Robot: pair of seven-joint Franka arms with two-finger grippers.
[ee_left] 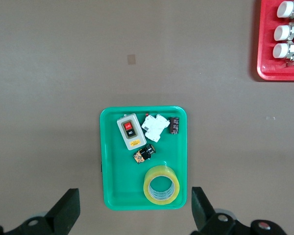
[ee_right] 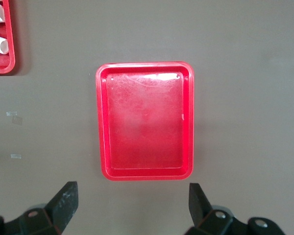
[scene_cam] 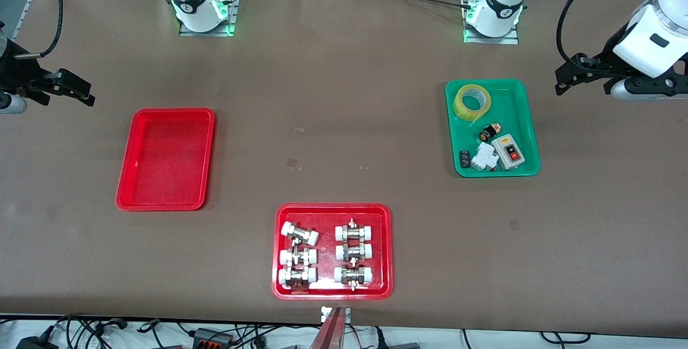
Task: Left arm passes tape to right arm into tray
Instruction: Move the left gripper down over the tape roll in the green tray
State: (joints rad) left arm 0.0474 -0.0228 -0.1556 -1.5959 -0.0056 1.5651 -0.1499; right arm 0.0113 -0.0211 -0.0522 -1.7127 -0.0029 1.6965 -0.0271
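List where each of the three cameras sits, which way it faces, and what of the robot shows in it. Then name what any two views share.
Front view: high across the table, facing the arms' bases along the top; the left pincer and right pincer hang open at the table's ends.
Left wrist view: looks straight down on the green tray holding the tape; the left pincer's open fingers show.
Right wrist view: looks straight down on the empty red tray; the right pincer's fingers show.
Shared: the front and left wrist views both show the tape in the green tray.

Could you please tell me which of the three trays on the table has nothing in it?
The plain red plastic tray toward the right arm's end is bare. The green tray holds the yellow tape roll and electrical parts; the other red tray holds white-capped metal fittings.
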